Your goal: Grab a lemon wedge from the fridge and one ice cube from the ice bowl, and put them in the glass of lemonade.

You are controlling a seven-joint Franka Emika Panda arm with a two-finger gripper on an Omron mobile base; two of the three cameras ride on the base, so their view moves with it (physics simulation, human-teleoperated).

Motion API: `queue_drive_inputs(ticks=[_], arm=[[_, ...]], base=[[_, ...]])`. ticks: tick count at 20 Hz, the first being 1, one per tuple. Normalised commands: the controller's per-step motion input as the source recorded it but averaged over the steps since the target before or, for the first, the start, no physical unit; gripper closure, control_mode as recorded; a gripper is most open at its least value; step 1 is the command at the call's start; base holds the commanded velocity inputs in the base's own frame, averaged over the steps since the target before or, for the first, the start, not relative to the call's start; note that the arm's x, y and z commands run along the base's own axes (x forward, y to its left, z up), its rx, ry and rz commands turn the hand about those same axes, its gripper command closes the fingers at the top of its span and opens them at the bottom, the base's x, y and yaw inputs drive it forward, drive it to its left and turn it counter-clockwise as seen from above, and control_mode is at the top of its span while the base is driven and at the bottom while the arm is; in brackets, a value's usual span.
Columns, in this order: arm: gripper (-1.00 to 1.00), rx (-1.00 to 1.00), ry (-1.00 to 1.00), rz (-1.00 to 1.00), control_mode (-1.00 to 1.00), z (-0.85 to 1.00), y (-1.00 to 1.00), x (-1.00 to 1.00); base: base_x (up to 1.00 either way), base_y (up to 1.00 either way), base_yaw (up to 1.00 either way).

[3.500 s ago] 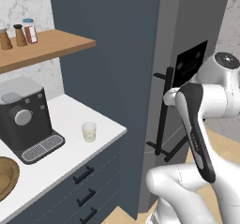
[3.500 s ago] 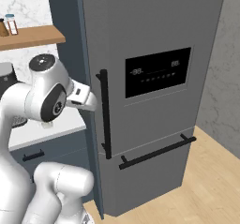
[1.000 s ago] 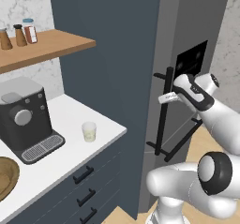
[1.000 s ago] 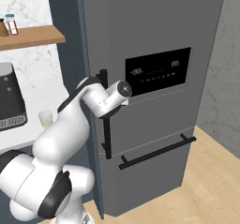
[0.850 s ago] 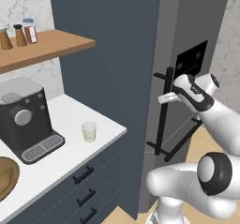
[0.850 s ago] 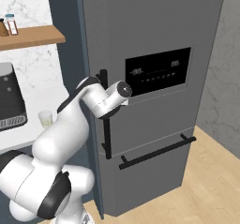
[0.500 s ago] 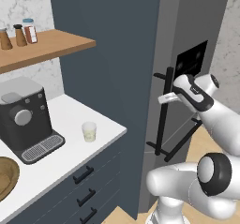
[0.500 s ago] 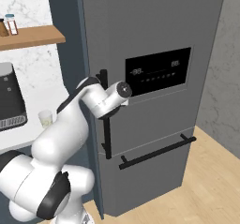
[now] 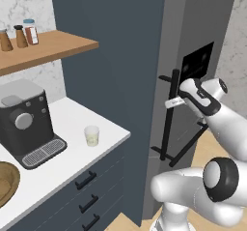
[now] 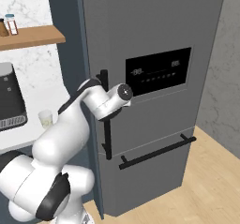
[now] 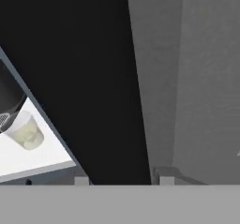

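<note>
The fridge [image 10: 154, 40] stands shut at the right end of the table [image 9: 72, 143]; the gripper [image 9: 172, 102] is at its black vertical handle [image 9: 167, 116], fingers either side of the bar, though whether they clamp it I cannot tell; the glass of lemonade [image 9: 91, 135] stands near the table's front right corner; the ice bowl [image 9: 6, 184] sits at the front edge, past the coffee machine [image 9: 24, 121].

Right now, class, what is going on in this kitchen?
A white robot arm has its gripper at the long black handle of the fridge, whose door is shut. Whether the jaws have clamped the bar cannot be told. The glass of lemonade stands untouched on the white counter beside the coffee machine.
</note>
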Motion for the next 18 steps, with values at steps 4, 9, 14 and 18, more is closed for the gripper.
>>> queue_drive_inputs(ticks=[4, 9, 14, 18], arm=[[1.00, -0.03, -0.02, -0.15, -1.00, 0.14, -0.77, 0.00], [1.00, 0.00, -0.01, -0.21, -1.00, 0.08, -0.98, 0.00], [1.00, 0.00, -0.04, -0.27, -1.00, 0.04, -1.00, -0.03], [1.00, 0.00, -0.20, -0.26, -1.00, -0.02, -1.00, -0.10]], base=[[0.00, 0.00, 0.00], [0.00, 0.00, 0.00], [0.00, 0.00, 0.00], [0.00, 0.00, 0.00]])
